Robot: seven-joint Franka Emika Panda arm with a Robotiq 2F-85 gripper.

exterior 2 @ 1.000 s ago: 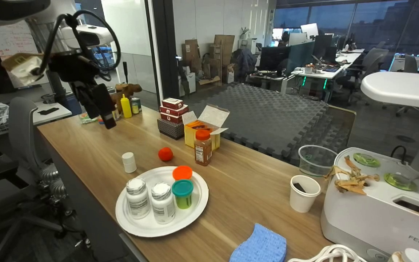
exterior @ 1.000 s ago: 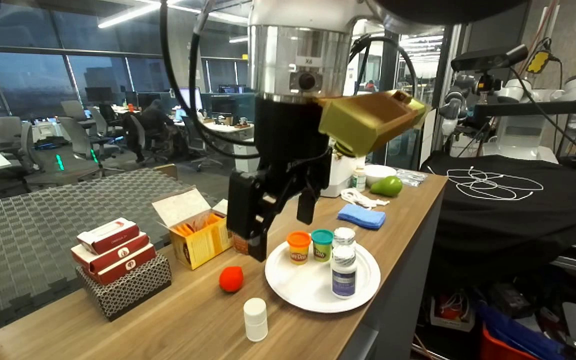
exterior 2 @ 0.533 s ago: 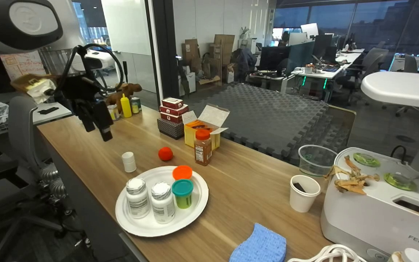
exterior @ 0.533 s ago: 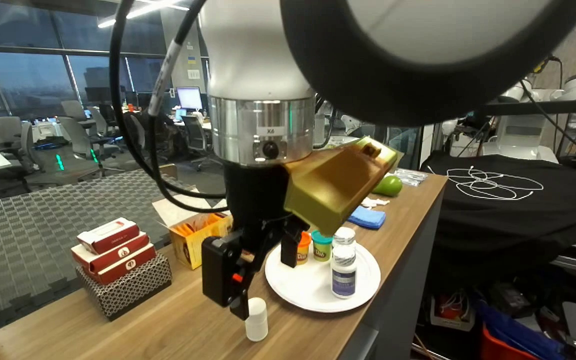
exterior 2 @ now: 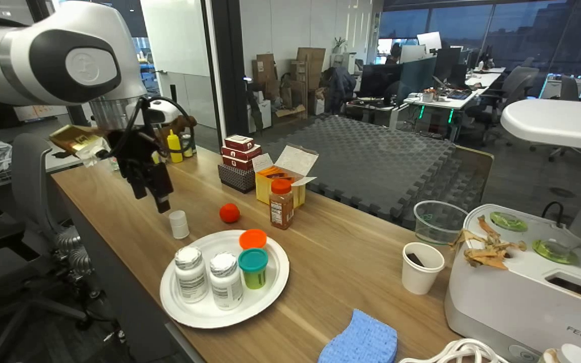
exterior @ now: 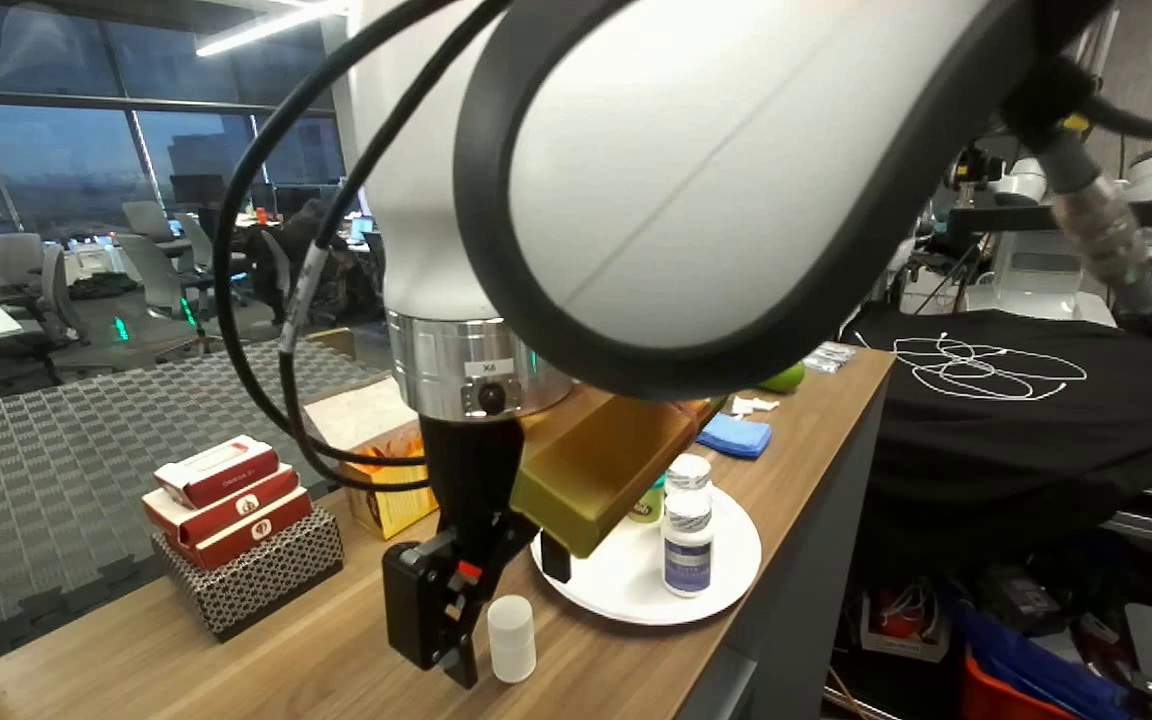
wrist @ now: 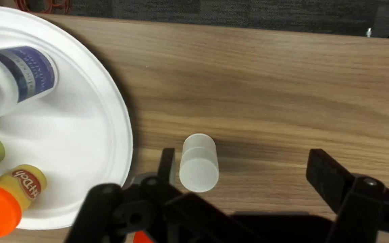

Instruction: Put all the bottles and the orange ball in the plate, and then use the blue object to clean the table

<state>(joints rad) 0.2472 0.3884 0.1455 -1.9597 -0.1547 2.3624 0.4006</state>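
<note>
Wood-topped bench (exterior 2: 351,252) runs through all three views. White arm (exterior 2: 83,55) above it, ending in the black tool (wrist: 243,170): released, fingers wide apart. White plate (exterior 2: 276,269) flat on the bench. Blue sponge (exterior 2: 361,338) on the bench too, apart from the plate, cut by the lower edge of an exterior view. Red-capped jar (exterior 2: 281,206), upright, outside the plate. On the plate, upright, two white bottles (exterior 2: 191,277) with silvery caps, side by side; next to them a teal-lidded tub (exterior 2: 253,272) and an orange-lidded tub (exterior 2: 253,239), the latter with a Play-Doh label in the wrist view. Small white bottle (wrist: 199,162) stands upright on the bench, near the plate but off it; the wrist view shows it between the tool's fingers, close to one, a narrow gap showing. Orange-red ball (exterior 2: 229,213) on the bench, off the plate, between small white bottle and jar.
</note>
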